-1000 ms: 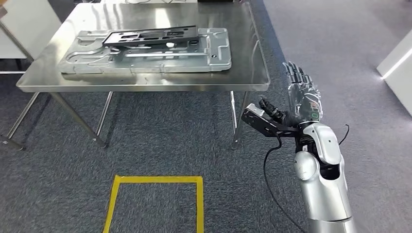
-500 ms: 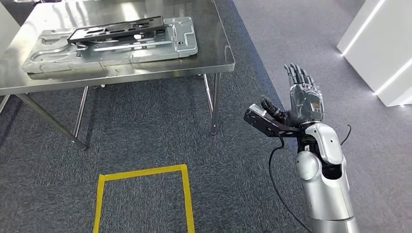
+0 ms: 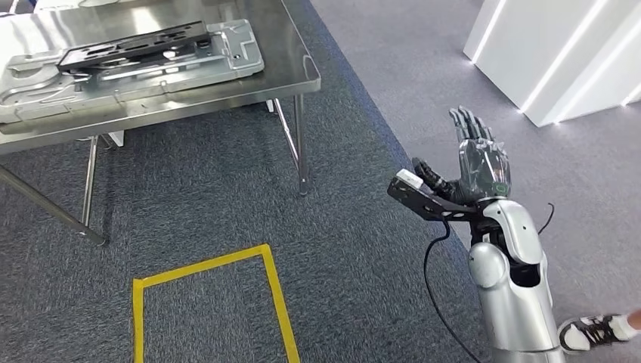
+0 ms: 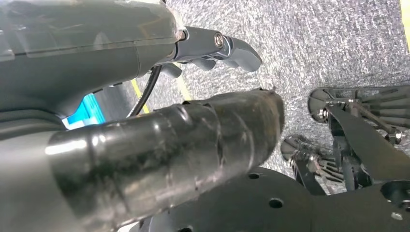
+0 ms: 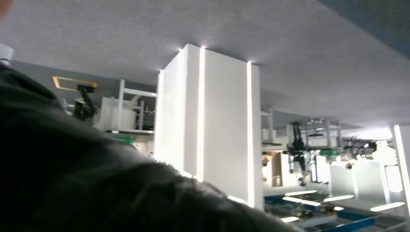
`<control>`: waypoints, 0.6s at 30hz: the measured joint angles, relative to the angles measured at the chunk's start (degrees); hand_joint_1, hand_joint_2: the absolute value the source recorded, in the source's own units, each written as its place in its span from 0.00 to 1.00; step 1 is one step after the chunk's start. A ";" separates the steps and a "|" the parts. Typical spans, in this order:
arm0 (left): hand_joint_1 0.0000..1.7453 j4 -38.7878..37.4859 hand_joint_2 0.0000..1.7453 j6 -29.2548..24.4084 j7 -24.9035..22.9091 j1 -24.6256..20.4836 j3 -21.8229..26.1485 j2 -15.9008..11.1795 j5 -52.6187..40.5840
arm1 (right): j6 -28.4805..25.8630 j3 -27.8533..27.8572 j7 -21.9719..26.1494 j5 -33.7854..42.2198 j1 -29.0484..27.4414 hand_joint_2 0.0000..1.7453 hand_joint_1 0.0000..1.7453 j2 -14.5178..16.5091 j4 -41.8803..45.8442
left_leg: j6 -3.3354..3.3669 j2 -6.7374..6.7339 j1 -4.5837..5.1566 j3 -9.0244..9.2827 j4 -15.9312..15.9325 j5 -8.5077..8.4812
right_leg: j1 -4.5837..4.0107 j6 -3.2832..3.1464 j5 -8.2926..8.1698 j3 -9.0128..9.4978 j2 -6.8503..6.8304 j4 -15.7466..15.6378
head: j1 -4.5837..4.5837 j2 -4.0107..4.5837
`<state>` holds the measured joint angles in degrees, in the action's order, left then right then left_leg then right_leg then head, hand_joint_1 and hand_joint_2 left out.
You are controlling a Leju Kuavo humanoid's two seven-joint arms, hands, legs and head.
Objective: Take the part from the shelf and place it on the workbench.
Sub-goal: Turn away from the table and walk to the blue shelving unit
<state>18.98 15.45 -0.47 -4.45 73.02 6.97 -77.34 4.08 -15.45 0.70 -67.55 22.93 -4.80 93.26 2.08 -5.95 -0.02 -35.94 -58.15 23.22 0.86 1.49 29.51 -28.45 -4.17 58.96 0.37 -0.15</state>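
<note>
A black flat part (image 3: 136,47) lies on top of a large grey stamped metal plate (image 3: 162,74) on the steel workbench (image 3: 291,57), at the upper left of the head view. My right hand (image 3: 481,157) is raised well to the right of the bench over the carpet, fingers straight and apart, holding nothing. In the left wrist view my left hand (image 4: 193,121) hangs above the carpet with its thumb (image 4: 227,46) stretched out and nothing in it.
Yellow tape (image 3: 208,302) marks a square on the grey carpet in front of the bench. White walls or pillars (image 3: 559,53) stand at the right. A person's shoe (image 3: 597,331) is at the lower right. The right wrist view has a white pillar (image 5: 208,111) and distant racks (image 5: 130,113).
The whole picture has slid left as the camera turned right; the bench now sits at the far upper left and the white walls have come in. My right hand keeps its raised pose.
</note>
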 joint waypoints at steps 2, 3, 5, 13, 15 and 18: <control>0.00 0.01 0.00 0.00 0.02 0.04 0.00 0.22 -0.04 | -0.08 0.53 0.10 0.21 -0.37 0.00 0.00 -0.51 0.20 | -0.73 -1.03 -0.12 -0.20 0.07 -0.88 | -0.40 -0.93 0.05 0.31 0.52 -1.96 | 0.03 0.00; 0.00 0.01 0.00 0.00 0.05 0.05 -0.01 0.28 -0.08 | -0.10 0.74 0.12 0.25 -0.58 0.00 0.00 -0.74 0.23 | -1.10 -0.75 -0.29 -0.44 -0.06 -0.59 | -0.38 -1.39 -0.66 -0.11 0.98 -2.19 | 0.02 0.00; 0.00 0.01 0.00 0.02 0.14 0.15 -0.02 0.37 -0.20 | -0.10 1.11 0.16 0.26 -0.93 0.00 0.00 -1.00 0.30 | -1.68 1.69 -0.50 -1.72 -2.89 3.00 | -0.10 -2.32 -2.27 -1.48 1.97 -2.61 | 0.07 0.00; 0.00 0.35 0.00 0.08 0.32 0.28 -0.19 0.59 -0.79 | -0.34 4.01 0.50 1.25 -3.93 0.00 0.00 -2.47 1.25 | -0.94 7.39 -0.60 5.00 -6.38 6.92 | -0.15 -2.01 -7.83 -9.45 7.03 -0.98 | 0.13 0.00; 0.00 0.54 0.00 0.09 0.40 0.22 -0.22 0.68 -0.94 | -0.45 4.90 0.68 1.53 -4.45 0.00 0.00 -2.95 1.85 | -0.53 9.11 -0.45 9.03 -0.14 7.79 | -0.08 -1.29 -9.02 -10.45 8.00 -0.69 | 0.10 0.00; 0.00 0.67 0.00 0.14 0.51 0.00 -0.28 0.91 -1.09 | -0.56 5.89 0.93 1.82 -5.19 0.00 0.00 -3.78 2.34 | 0.26 8.21 -0.24 8.84 1.31 7.22 | 0.05 -0.11 -10.32 -11.02 8.93 -0.98 | 0.05 0.00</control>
<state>19.65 15.59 0.05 -4.45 72.74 7.88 -78.43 3.52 -9.56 1.63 -65.72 17.74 -8.58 95.60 2.35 2.26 -0.26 -27.10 -56.84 30.44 0.91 1.38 19.19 -39.48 4.77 57.98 0.42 -0.15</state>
